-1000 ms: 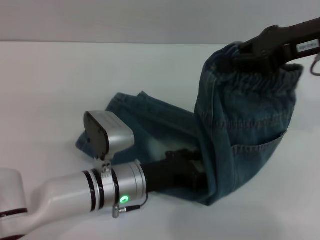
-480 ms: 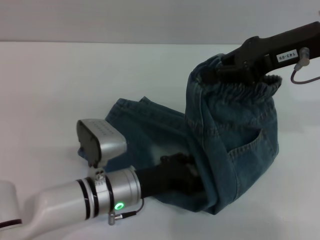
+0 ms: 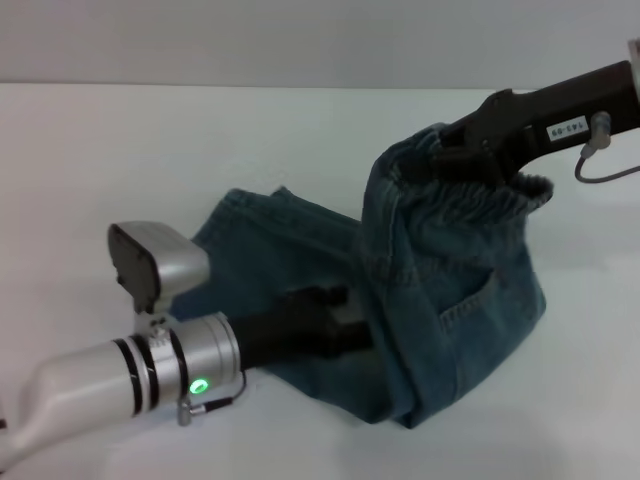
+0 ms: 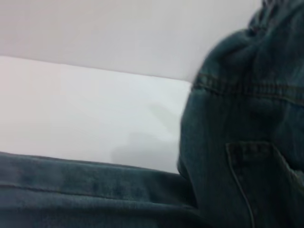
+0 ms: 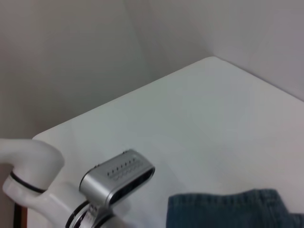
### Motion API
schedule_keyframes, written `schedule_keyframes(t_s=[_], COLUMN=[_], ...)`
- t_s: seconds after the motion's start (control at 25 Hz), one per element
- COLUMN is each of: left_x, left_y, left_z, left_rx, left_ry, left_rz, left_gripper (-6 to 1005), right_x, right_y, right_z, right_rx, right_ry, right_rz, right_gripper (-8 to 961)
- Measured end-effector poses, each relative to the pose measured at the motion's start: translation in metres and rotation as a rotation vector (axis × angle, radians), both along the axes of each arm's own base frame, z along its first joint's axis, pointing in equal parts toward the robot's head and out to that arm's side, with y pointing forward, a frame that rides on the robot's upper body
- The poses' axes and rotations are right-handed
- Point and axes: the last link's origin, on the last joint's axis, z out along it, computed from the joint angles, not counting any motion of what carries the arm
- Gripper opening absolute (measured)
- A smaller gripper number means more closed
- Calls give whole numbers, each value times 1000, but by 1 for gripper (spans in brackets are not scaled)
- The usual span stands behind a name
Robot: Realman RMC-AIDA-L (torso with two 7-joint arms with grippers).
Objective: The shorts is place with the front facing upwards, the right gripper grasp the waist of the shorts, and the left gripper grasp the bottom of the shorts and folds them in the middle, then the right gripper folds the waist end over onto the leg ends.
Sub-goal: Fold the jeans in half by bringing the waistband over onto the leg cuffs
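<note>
Right pincer [image 3: 455, 150] clenches the ruched waist [image 3: 480, 190] aloft; blue-green denim shorts [image 3: 440, 290] drape, pocket showing

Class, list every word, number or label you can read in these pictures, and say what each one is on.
White label on the black stem of the right gripper, which holds up the waist of the shorts: a few dark characters, upside down, roughly "143-09".
Left gripper, shorts, table: no text.
</note>
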Motion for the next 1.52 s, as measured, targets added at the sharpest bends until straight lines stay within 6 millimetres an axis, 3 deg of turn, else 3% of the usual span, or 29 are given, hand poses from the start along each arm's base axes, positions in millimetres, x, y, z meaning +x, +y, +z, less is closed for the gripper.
schedule_keyframes(t_s=[0.2, 0.24, 0.6, 0.84, 1.04, 1.52], left_x=[-7, -12, -22, -32, -54, -67], left_y=[13, 20, 31, 44, 38, 25], left_z=[15, 25, 48, 93, 130, 132], left_rx=[53, 79, 143, 325, 498, 549], left_ry=[-3, -14, -37, -132, -183, -171], left_rz=[14, 31, 42, 55, 93, 114], left_gripper=[819, 819, 819, 818, 818, 816], right_x=[3, 4, 5, -7, -22, -39], right_y=[0, 0, 1, 2, 1, -1], right_z=[-4, -6, -12, -36, -60, -113], right_rx=[-9, -11, -5, -14, -28, -13], right_ry=[5, 7, 11, -4, -2, -88], right_rz=[-2, -1, 0, 44, 104, 203], right_gripper=[26, 26, 27, 27, 27, 54])
